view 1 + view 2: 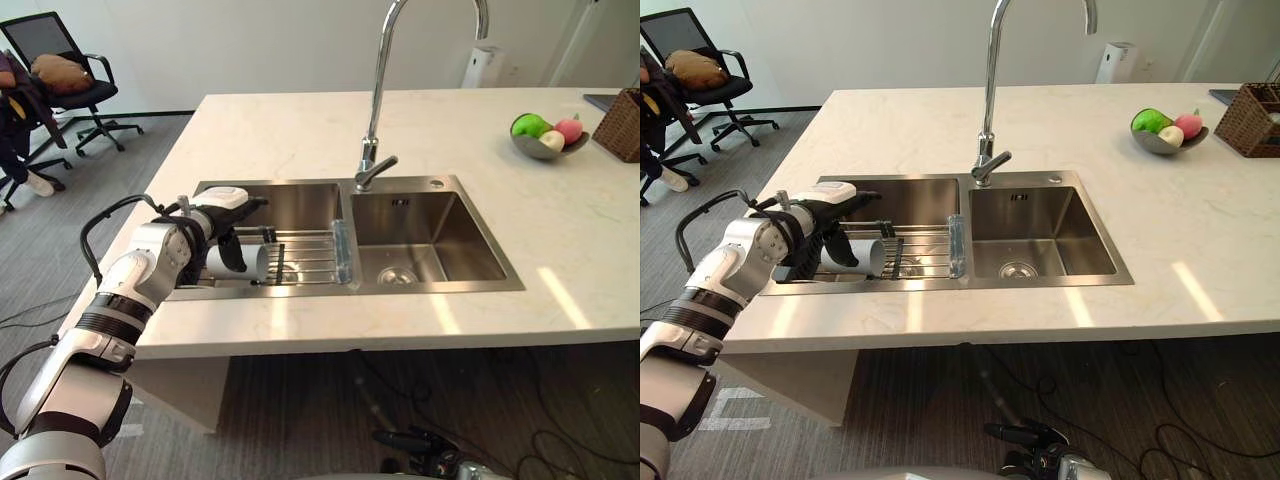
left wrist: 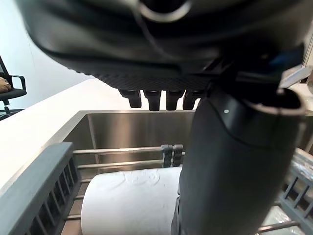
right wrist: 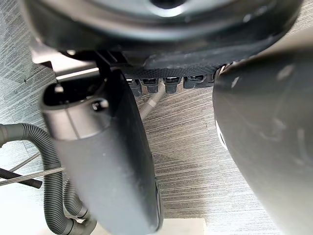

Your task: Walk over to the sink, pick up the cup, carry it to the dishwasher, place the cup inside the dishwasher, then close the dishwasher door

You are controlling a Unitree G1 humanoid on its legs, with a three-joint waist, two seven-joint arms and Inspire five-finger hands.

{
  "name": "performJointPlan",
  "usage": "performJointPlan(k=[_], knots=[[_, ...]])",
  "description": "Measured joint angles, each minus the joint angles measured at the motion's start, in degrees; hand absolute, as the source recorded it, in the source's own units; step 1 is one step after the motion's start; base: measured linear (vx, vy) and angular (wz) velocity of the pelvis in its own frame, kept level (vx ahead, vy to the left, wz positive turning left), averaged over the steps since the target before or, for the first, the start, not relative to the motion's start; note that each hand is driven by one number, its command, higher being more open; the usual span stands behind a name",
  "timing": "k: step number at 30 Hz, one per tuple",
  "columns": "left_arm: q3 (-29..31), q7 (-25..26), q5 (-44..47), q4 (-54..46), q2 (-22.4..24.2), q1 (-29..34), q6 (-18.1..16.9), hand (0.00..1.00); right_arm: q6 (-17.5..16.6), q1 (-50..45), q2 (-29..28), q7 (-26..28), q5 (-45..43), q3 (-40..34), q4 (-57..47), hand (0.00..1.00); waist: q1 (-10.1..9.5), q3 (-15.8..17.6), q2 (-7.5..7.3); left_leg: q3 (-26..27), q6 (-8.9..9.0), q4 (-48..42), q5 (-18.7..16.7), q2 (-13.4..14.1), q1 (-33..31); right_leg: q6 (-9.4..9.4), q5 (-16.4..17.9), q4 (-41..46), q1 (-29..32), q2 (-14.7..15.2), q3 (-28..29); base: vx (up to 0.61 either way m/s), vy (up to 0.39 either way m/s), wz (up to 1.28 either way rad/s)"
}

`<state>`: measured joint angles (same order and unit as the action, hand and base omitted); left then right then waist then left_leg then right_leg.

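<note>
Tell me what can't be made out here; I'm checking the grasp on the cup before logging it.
- Whether the left hand touches the cup: in the eye views the hand covers the cup's near side, and in the left wrist view the hand's own bulk blocks the contact.
- Which end of the cup is open: too small in the eye views.
- Right hand: mostly cut off by the bottom edge of the eye views.
- Faucet: its spout is cut off by the top edge.

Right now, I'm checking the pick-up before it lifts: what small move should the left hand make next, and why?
Probably close the left hand round the cup: it lies on its side on the sink rack, with the fingers straight above it and the thumb down in front, nothing gripped yet.
</note>
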<state>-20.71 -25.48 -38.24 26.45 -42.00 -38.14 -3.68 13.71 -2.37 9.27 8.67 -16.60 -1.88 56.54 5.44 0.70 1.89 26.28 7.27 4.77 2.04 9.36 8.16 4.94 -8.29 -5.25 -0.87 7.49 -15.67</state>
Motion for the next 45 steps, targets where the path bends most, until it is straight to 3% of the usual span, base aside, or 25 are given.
performJointPlan(k=[5, 12, 21, 30, 40, 41, 45], knots=[[0.4, 1.0, -1.2, 1.7, 0.4, 1.5, -0.6, 1.00, 0.1, 0.0, 0.0, -0.1, 0.0, 0.0, 0.0, 1.00, 0.01, 0.0, 0.01, -0.1, 0.00, 0.1, 0.0, 0.0, 0.0, 0.03, 0.0, 0.0, -0.1, 0.0, -0.5, 0.00, 0.000, 0.00], [2.4, 6.7, -2.5, 3.2, 2.9, 3.4, -0.3, 1.00, 0.1, 0.0, 0.1, -0.1, 0.3, 0.0, 0.0, 1.00, 0.03, 0.1, 0.00, -0.1, 0.00, 0.1, 0.0, 0.0, 0.4, 0.07, 0.0, 0.0, -0.4, 0.0, -0.5, -0.03, -0.018, 0.00], [3.4, 11.8, -6.2, 5.8, 5.6, 4.5, 2.7, 1.00, 0.6, 0.3, 0.0, -0.1, 0.5, 0.1, 0.0, 1.00, 0.21, 0.4, -0.06, 0.0, 0.01, 0.1, 0.0, 0.0, 0.4, 0.10, 0.0, 0.0, -0.3, 0.0, -0.3, 0.00, 0.000, 0.00], [5.9, 14.4, -7.1, 8.9, 8.9, 5.0, 6.6, 1.00, 1.2, 0.6, 0.0, 0.0, 1.1, 0.1, 0.0, 1.00, 0.38, 0.5, -0.16, 0.2, 0.07, 0.1, -0.1, 0.0, 0.7, 0.10, 0.0, 0.0, -0.4, -0.1, 0.0, 0.00, 0.000, 0.00], [7.4, 14.1, -13.9, 12.8, 10.6, 5.0, 7.0, 1.00, 1.9, 0.9, -0.2, 0.3, 1.2, 0.2, 0.0, 1.00, 1.44, 0.7, -0.36, 1.2, 0.30, 0.1, -0.3, 0.3, 1.4, 0.09, 0.0, 0.0, -0.5, -0.5, 0.9, -0.01, -0.008, -0.05], [7.5, 13.9, -15.4, 12.8, 11.1, 5.0, 7.0, 0.00, 1.9, 0.9, -0.2, 0.4, 1.2, 0.2, 0.0, 1.00, 1.49, 0.7, -0.38, 1.3, 0.29, 0.1, -0.3, 0.3, 1.4, 0.09, 0.0, 0.0, -0.5, -0.6, 1.0, -0.02, -0.020, -0.04], [8.2, 12.7, -19.5, 14.0, 11.5, 4.7, 6.5, 0.00, 2.0, 1.0, -0.1, 0.9, 2.4, 0.2, 0.0, 1.00, 1.52, 1.1, -0.51, 1.7, 0.36, 0.0, -0.7, 0.4, 2.4, 0.15, 0.1, -0.1, -1.1, -0.6, 1.4, -0.02, -0.016, -0.05]])
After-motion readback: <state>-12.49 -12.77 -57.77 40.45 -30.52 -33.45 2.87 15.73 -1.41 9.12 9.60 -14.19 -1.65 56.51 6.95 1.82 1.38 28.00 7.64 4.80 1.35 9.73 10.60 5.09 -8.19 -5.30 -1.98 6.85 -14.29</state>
